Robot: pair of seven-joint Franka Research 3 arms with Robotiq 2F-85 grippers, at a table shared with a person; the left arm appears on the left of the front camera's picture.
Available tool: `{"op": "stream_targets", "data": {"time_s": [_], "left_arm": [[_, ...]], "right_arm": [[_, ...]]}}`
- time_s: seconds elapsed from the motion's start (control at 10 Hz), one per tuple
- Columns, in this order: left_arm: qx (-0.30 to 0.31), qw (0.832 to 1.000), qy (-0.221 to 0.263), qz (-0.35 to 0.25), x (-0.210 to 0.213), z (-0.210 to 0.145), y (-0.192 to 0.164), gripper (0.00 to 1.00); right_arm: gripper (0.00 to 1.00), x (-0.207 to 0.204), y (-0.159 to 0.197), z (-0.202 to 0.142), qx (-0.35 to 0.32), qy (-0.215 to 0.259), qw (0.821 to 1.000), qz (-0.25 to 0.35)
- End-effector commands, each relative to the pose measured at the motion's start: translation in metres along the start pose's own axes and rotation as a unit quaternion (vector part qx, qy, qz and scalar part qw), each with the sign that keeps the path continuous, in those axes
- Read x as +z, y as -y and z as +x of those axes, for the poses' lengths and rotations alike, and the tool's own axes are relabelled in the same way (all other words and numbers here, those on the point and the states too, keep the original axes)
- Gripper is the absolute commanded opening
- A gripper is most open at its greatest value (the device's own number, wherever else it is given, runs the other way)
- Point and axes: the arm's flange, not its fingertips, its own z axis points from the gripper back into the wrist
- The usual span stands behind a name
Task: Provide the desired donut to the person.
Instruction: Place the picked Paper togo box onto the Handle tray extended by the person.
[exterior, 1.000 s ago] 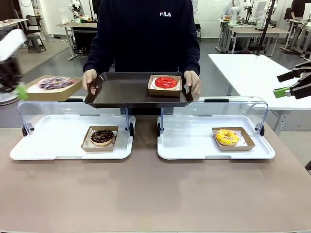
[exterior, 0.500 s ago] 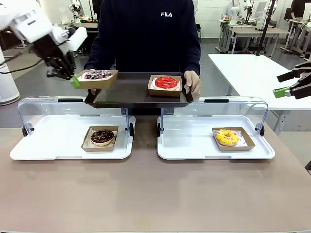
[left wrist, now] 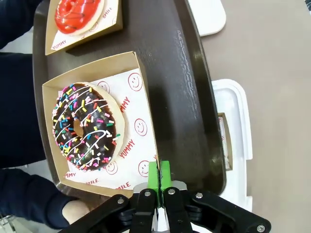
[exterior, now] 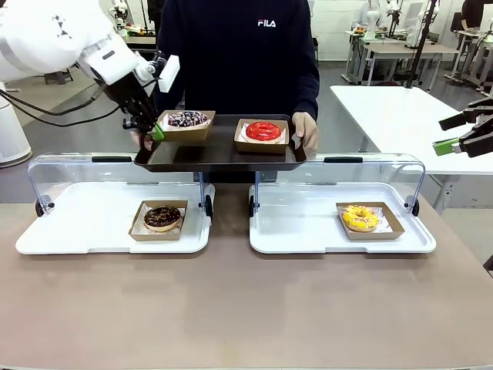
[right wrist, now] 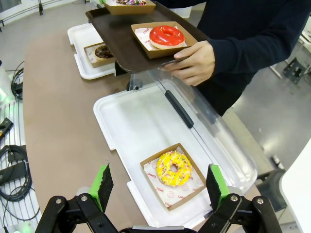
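Observation:
The person (exterior: 239, 54) in a dark sweatshirt stands at the far side and holds a dark serving tray (exterior: 219, 154) by both ends. A red-glazed donut (exterior: 263, 130) in a cardboard box lies on its right half. My left gripper (exterior: 156, 131) is shut on the rim of a cardboard box with a chocolate sprinkle donut (exterior: 187, 119), low over the tray's left half; I cannot tell if the box touches it. In the left wrist view the left gripper (left wrist: 159, 174) pinches the box edge beside the sprinkle donut (left wrist: 87, 127). My right gripper (exterior: 451, 132) hangs open at the far right; in its wrist view the right gripper (right wrist: 159, 187) holds nothing.
Two white display trays with raised clear lids sit on the table. The left display tray (exterior: 77, 231) holds a boxed chocolate donut (exterior: 162, 217); the right display tray (exterior: 300, 231) holds a boxed yellow donut (exterior: 360, 218). The person's hand (right wrist: 194, 60) grips the serving tray's end.
My left arm has carried the sprinkle donut box rightward from beyond the table's left to over the serving tray. The right arm and the person have stayed still.

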Motion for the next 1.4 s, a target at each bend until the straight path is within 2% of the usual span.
{"op": "stream_targets", "data": {"time_s": [0.0, 0.4, 0.5, 0.6, 0.7, 0.8, 0.9, 1.3], "left_arm": [[0.008, 1.000, -0.021, 0.006, -0.014, 0.001, -0.018, 0.01], [0.008, 1.000, -0.030, 0.000, -0.039, 0.001, -0.030, 0.01], [0.014, 0.999, -0.031, -0.007, -0.036, 0.002, -0.028, 0.59], [0.017, 0.999, -0.030, -0.009, -0.031, 0.005, -0.027, 0.59], [0.017, 0.999, -0.027, -0.015, -0.025, 0.008, -0.026, 1.00], [0.018, 0.999, -0.022, -0.019, -0.019, 0.010, -0.025, 0.62], [0.016, 1.000, -0.017, -0.016, -0.014, 0.013, -0.025, 1.00], [0.037, 0.999, -0.018, -0.033, -0.008, 0.009, -0.027, 1.00]], "right_arm": [[1.00, 0.000, -0.001, -0.002, 0.006, -0.001, 1.000, 0.005], [1.00, 0.000, -0.001, -0.002, 0.006, -0.001, 1.000, 0.005], [1.00, 0.000, -0.001, -0.002, 0.006, -0.001, 1.000, 0.005], [1.00, 0.000, -0.001, -0.002, 0.006, -0.001, 1.000, 0.005], [1.00, 0.000, -0.001, -0.002, 0.006, -0.001, 1.000, 0.005], [1.00, 0.000, -0.001, -0.002, 0.006, -0.001, 1.000, 0.005], [1.00, 0.000, -0.001, -0.002, 0.006, -0.001, 1.000, 0.005], [1.00, 0.000, -0.001, -0.002, 0.006, -0.001, 1.000, 0.005]]}}
